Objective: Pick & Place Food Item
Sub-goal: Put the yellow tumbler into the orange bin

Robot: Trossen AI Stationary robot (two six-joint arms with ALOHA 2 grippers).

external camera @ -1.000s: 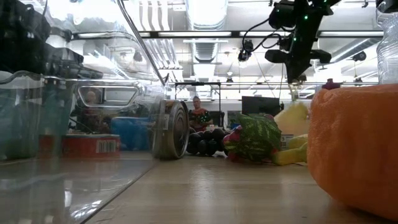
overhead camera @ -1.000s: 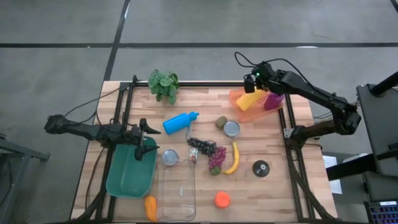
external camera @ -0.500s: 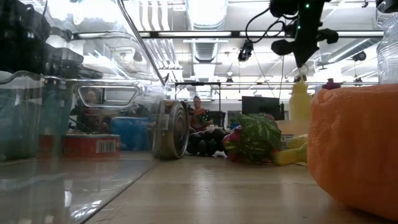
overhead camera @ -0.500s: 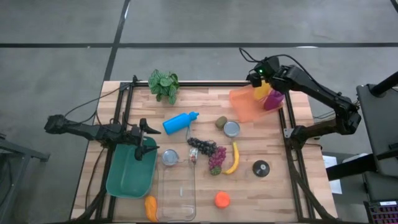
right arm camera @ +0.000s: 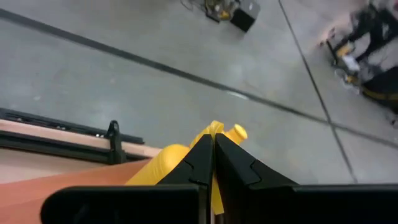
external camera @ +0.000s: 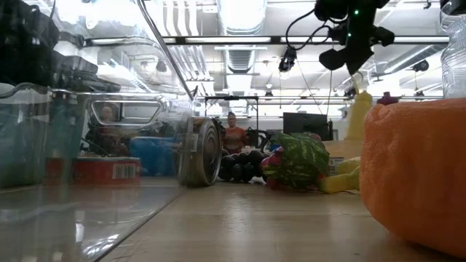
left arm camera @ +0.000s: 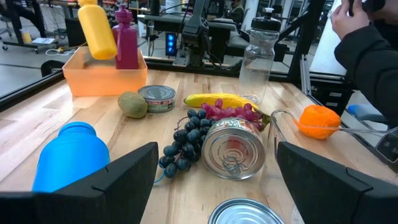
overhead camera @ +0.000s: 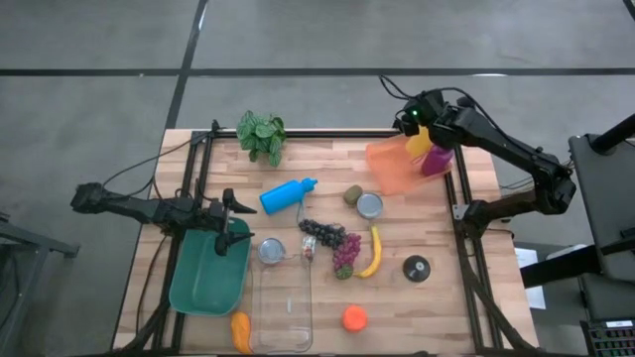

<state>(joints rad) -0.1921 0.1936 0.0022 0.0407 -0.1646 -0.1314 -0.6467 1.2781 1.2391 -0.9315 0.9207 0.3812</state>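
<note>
My right gripper [overhead camera: 415,125] is shut on a yellow squeeze bottle [overhead camera: 418,145] above the orange bin [overhead camera: 387,169] at the table's far right. A purple bottle [overhead camera: 435,162] stands in that bin. The left wrist view shows the yellow bottle [left arm camera: 96,31] tilted beside the purple bottle [left arm camera: 126,40], over the orange bin [left arm camera: 106,78]. My left gripper [overhead camera: 238,220] waits open at the table's left, over the green bin [overhead camera: 206,278], and nothing sits between its fingers. My right gripper pinches a thin yellow piece at the bottle's top [right arm camera: 214,128], beside the nozzle [right arm camera: 236,132], between its two shut fingers. The fingers slant down from the table's right. The bottle [external camera: 358,113] hangs below them, nearly upright, with its lower end inside the bin's outline.
In the table's middle lie dark grapes [overhead camera: 325,233], red grapes [overhead camera: 346,253], a banana [overhead camera: 373,252], a kiwi [overhead camera: 352,194], two cans [overhead camera: 369,206] [overhead camera: 271,250] and a blue bottle [overhead camera: 288,194]. A clear container [overhead camera: 283,302], an orange [overhead camera: 354,317] and a plant [overhead camera: 261,134] stand around them.
My right gripper has risen a little and turned at the wrist, moving toward the table's far right corner. The yellow bottle, which lay slanted across the orange bin, has swung up to hang nearly upright below the fingers.
</note>
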